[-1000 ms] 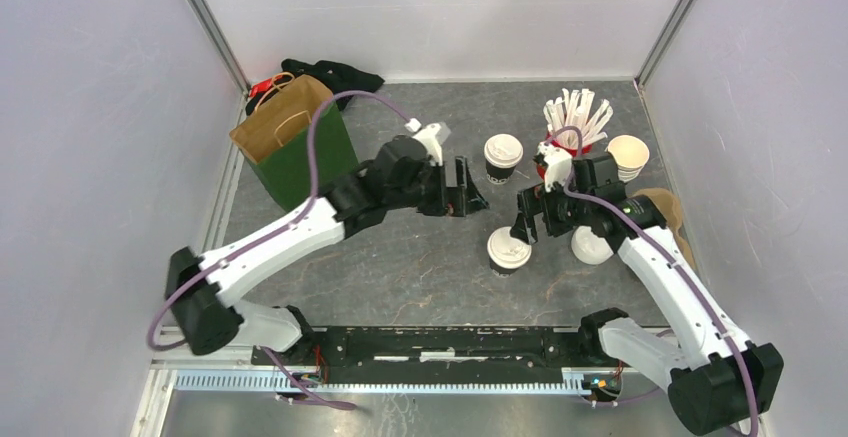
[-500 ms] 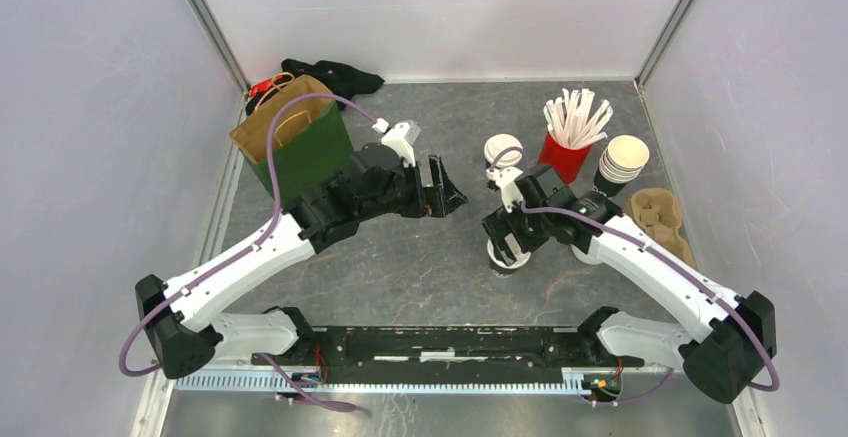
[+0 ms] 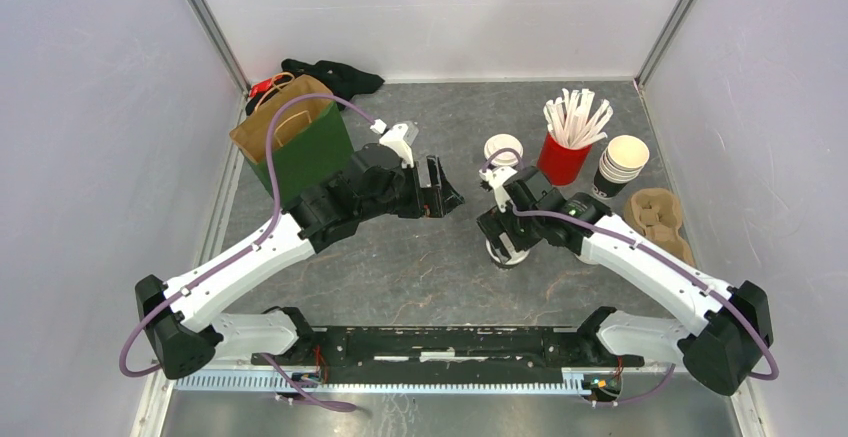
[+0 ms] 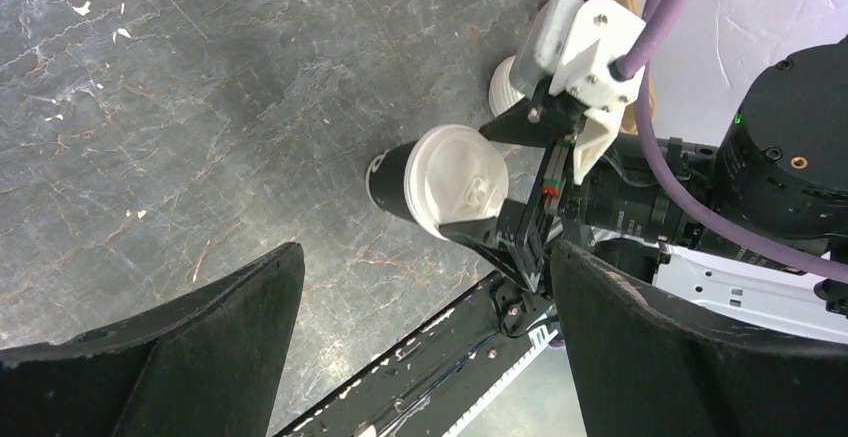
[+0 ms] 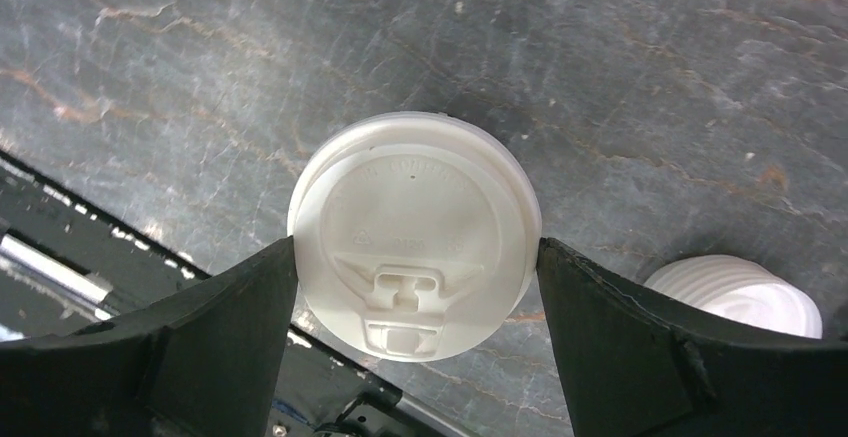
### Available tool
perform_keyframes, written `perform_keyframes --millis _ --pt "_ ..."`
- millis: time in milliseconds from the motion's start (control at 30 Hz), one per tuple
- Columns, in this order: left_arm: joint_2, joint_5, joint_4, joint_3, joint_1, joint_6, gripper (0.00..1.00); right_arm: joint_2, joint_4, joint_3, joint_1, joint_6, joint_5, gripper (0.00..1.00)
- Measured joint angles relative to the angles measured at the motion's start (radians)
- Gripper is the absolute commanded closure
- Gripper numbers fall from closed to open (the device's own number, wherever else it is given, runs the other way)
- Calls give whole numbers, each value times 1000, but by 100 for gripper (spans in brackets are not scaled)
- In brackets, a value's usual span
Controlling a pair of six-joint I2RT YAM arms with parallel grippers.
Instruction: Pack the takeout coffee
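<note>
One takeout coffee, a dark cup with a white lid, stands near the table's middle. My right gripper is open and straddles it, one finger on each side of the lid, right at its rim. The left wrist view also shows this cup between those fingers. The second takeout coffee stands farther back, beside the red cup. My left gripper is open and empty, hovering left of the near cup. Its fingers frame bare table.
A green and brown paper bag stands open at the back left, with black cloth behind it. A red cup of stirrers, a stack of lidless cups and a cardboard carrier stand at the right. A stack of white lids lies by the near cup.
My right gripper has moved left and down from beside the near cup and now straddles its lid. My left arm has drawn back a little to the left.
</note>
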Motion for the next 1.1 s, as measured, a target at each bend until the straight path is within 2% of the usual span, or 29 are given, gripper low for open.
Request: perform_keyframes --millis 300,467,633,1100 --pt "0 -5 -14 4 5 0 2 -40 161 -76 -31 68 109 15" --pt "0 -6 -48 22 11 13 1 -65 283 -135 -170 83 107 18" --pt "1 -6 -69 50 20 28 1 -80 403 -190 -257 80 102 18" --pt "27 -2 -97 82 43 57 1 -40 692 -279 -336 85 94 16"
